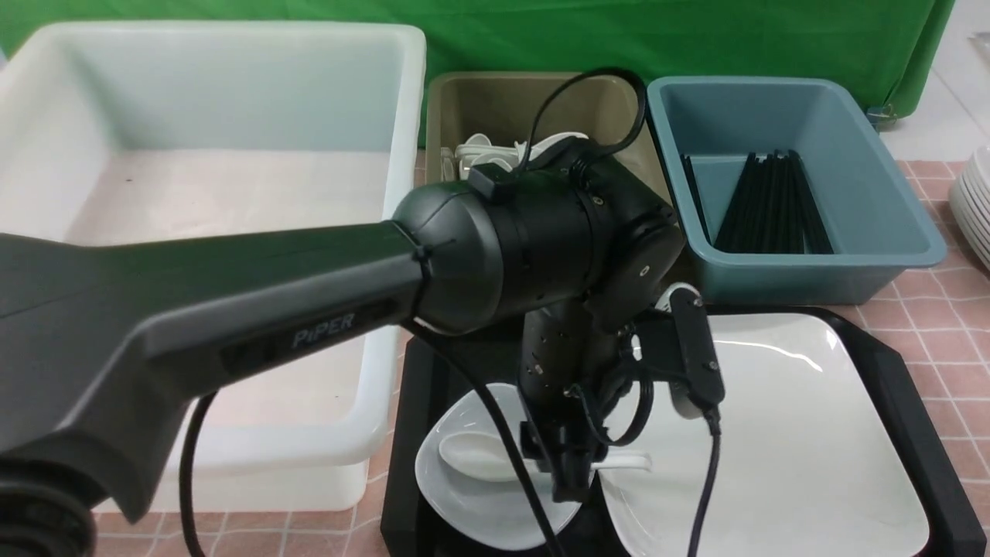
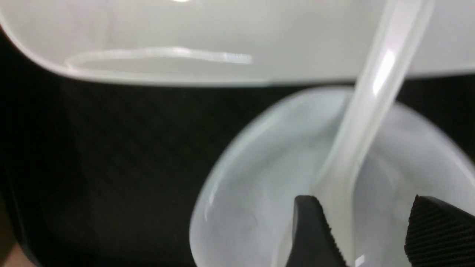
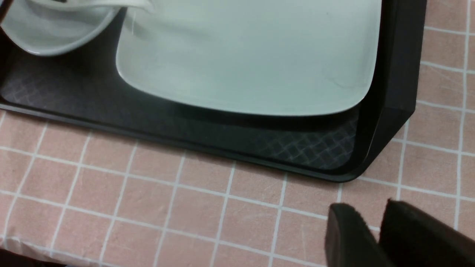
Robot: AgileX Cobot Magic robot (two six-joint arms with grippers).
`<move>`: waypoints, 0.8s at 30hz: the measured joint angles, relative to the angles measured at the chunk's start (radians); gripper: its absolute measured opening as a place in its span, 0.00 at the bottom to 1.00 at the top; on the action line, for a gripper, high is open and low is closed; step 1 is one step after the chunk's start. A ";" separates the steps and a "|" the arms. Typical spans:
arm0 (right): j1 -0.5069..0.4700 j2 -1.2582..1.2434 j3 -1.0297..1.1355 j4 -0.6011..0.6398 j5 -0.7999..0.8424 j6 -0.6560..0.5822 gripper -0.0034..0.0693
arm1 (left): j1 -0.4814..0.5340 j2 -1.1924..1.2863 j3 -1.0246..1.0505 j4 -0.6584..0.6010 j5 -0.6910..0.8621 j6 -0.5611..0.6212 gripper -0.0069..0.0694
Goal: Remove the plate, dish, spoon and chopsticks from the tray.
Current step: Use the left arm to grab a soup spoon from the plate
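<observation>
While the left gripper [image 1: 568, 473] hung part open astride its handle, the glossy white soup spoon [image 1: 473, 456] lay in the small bluish-white rounded-square dish [image 1: 464, 507] beside the large white rounded-square plate [image 1: 804, 449], all on the black plastic tray [image 1: 920, 433]. The right gripper [image 3: 365, 206] looked partly open and empty above the pink tiled worktop [image 3: 148, 207]. Beyond, thin black chopsticks [image 1: 773, 209] showed only in the blue plastic bin [image 1: 889, 232], so probably one item was cleared and three were left.

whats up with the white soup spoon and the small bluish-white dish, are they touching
Touching. The front view shows the white soup spoon lying with its bowl on the floor of the small bluish-white rounded-square dish, with no gap beneath it.
</observation>
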 joint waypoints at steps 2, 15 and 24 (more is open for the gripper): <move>0.000 0.000 0.000 0.000 -0.001 0.000 0.32 | 0.000 0.001 0.000 -0.027 -0.038 0.000 0.53; 0.000 0.000 0.000 0.000 -0.001 0.000 0.33 | 0.000 0.082 0.000 0.021 -0.055 -0.005 0.64; 0.000 0.000 0.000 0.000 -0.001 0.000 0.35 | 0.000 0.120 0.000 0.030 -0.063 -0.038 0.52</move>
